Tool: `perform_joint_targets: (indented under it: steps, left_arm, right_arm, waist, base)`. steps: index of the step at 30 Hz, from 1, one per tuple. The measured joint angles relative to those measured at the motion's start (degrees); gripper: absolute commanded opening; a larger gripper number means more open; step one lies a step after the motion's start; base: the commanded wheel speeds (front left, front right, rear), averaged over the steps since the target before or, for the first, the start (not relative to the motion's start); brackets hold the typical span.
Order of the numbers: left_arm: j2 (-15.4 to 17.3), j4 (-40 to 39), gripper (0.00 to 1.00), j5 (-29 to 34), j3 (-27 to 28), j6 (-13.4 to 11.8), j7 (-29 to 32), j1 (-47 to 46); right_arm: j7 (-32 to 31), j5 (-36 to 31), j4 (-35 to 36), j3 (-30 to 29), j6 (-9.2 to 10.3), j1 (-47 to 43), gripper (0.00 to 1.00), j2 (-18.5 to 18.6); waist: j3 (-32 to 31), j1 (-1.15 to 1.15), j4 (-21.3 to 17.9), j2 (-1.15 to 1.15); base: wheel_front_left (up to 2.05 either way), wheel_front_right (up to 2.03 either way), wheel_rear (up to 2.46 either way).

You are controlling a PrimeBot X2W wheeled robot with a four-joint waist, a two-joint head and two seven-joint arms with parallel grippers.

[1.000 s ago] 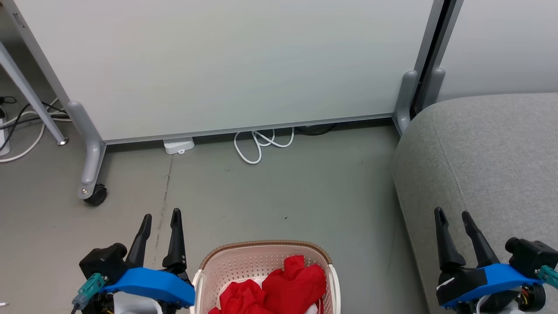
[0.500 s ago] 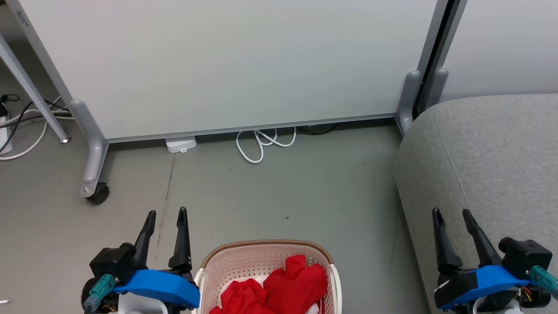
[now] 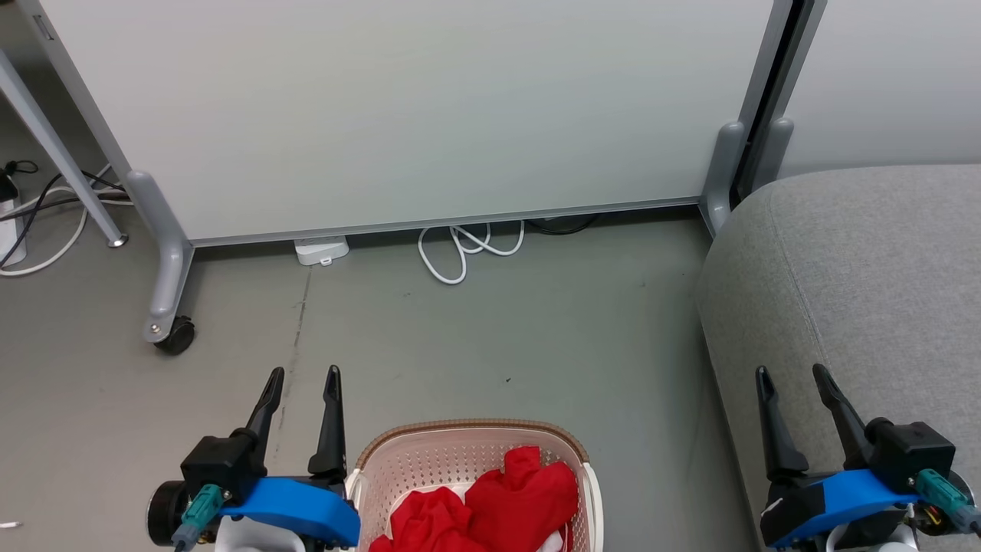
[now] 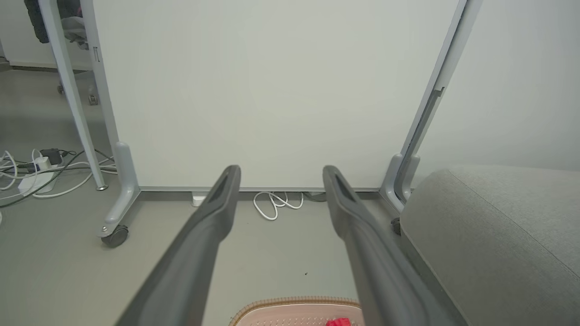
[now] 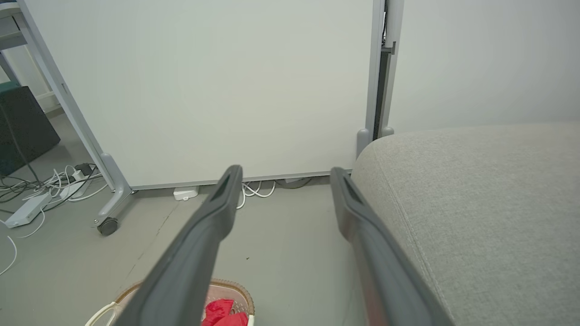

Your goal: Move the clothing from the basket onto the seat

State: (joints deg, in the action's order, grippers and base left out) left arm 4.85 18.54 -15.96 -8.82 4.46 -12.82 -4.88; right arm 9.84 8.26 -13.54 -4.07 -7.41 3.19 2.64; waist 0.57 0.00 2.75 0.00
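Observation:
Crumpled red clothing (image 3: 490,506) with a bit of white at its lower edge lies in the cream-white basket (image 3: 398,464), whose brown rim (image 4: 294,301) sits at the bottom centre of the head view. The clothing (image 5: 222,312) and basket (image 5: 244,301) also peek in low in the right wrist view. My left gripper (image 3: 304,376) stands open just left of the basket, holding nothing. On the right, the open and empty right gripper (image 3: 791,374) hovers over the front edge of the grey sofa seat (image 3: 866,268). The seat (image 4: 494,240) fills the right side of both wrist views (image 5: 476,203).
A pale partition panel (image 3: 398,107) on grey legs with a castor (image 3: 175,336) stands across the back. A white cable coil (image 3: 467,249) and a small white box (image 3: 322,250) lie at its foot. More cables (image 3: 46,207) and a table leg (image 3: 61,146) are at the far left. Bare grey floor (image 3: 490,337) lies beyond the basket.
The head camera has shifted slightly, moving the scene right and up. Both grippers stay open; the left one has edged closer to the basket.

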Motion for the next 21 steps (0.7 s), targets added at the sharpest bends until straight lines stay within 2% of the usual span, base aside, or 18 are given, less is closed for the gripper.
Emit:
perform_joint_targets:
  steps: [21]
  left_arm:
    - [-0.6,-0.1,1.00,8.8,-0.3,0.5,-2.2,-0.1]
  right_arm:
    - [2.1,-8.8,0.0,0.4,-0.01,0.1,1.00,0.1]
  waist:
    - [0.7,0.00,0.5,0.00]
  base:
    - [0.00,0.00,0.00]
